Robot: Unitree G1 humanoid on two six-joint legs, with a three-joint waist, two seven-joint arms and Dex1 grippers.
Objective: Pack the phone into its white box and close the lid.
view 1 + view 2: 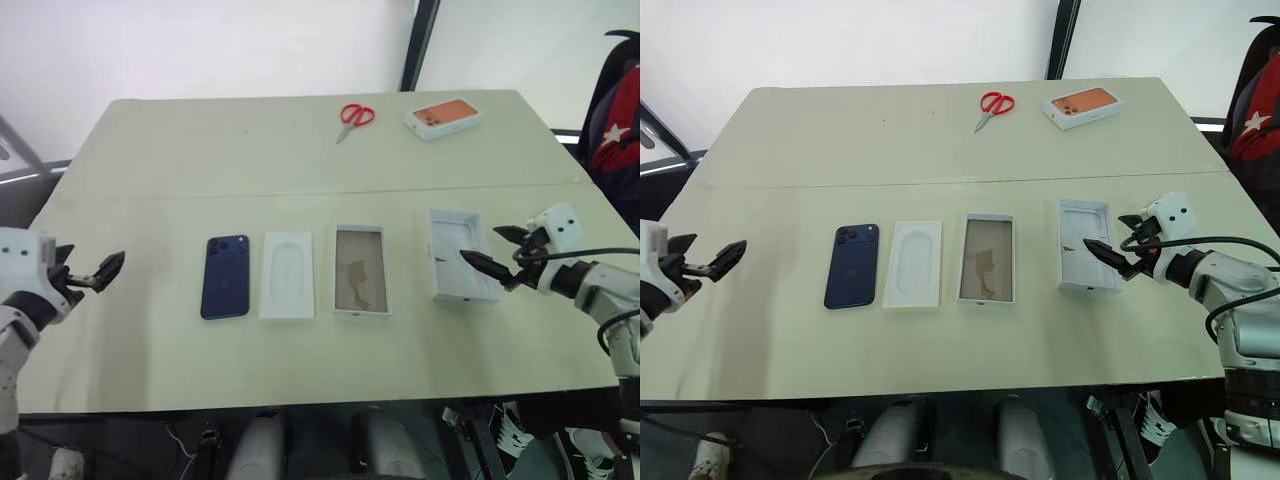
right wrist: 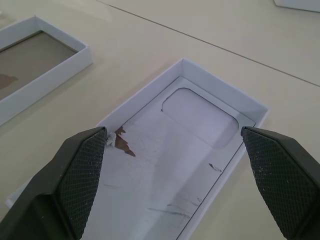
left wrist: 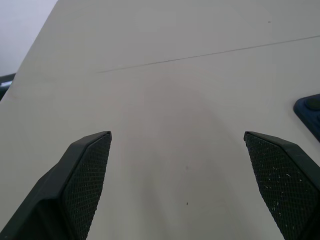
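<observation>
Evidently packing hasn't begun: both the left gripper [image 1: 95,272] and right gripper [image 1: 492,255] gape empty; next, grasp the phone [image 1: 226,276] at centre-left.

Pale beige tabletop [image 1: 150,330] with a thin seam running left to right across the middle. Red-handled scissors [image 1: 353,119] at the far edge, blades shut. White box with an orange picture [image 1: 443,117] just right of them. White moulded insert tray [image 1: 287,275] lying flat in the near row.
</observation>
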